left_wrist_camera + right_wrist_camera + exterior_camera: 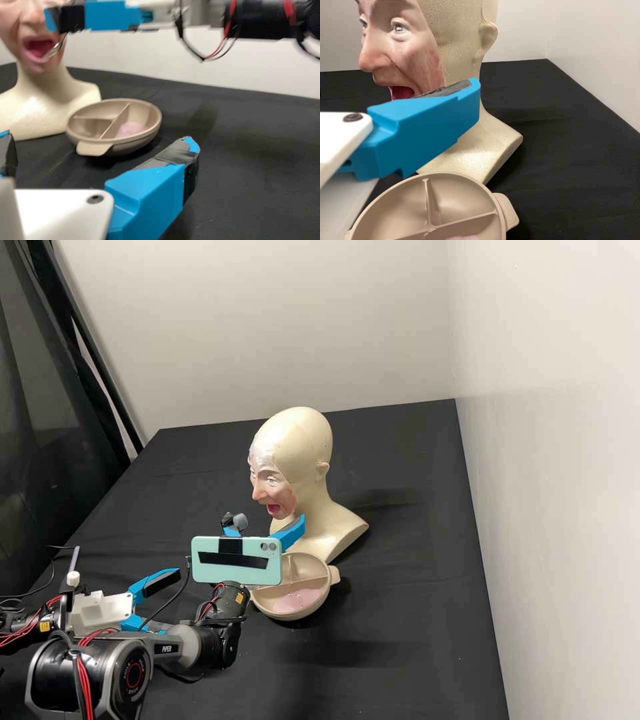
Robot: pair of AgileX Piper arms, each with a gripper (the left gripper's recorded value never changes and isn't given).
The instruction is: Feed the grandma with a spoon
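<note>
- The left tool (159, 599) rests low at the near edge of the counter (400, 507). Its blue jaws are spread wide and hold nothing, and dark tape wraps one fingertip (172, 154).
- Just beyond it sits a round beige plastic bowl (135, 142), smooth and matte. Ridges divide it into sections, and a flat tab handle (92, 147) sticks out from its rim. One section holds a pale pink smear of food (131, 129).
- Above and past the bowl, the right tool (64, 21) is raised level with the face, with the spoon (56, 46) hanging at its tip. I cannot tell how tightly that tool is closed.
- The spoon is thin, curved grey metal, and its bowl end sits right at the open mouth (36, 47). It is likely light, stiff and slick, so the best place to hold it is well up the narrow handle, square across it to stop it twisting.
- The grandma mannequin head (293, 453) stands touching the bowl's far side. It is a hard cream bust with a grainy surface, a bald head, and painted wrinkled skin with a red mouth.
- The counter is covered in black cloth, and plain white walls stand behind it.
</note>
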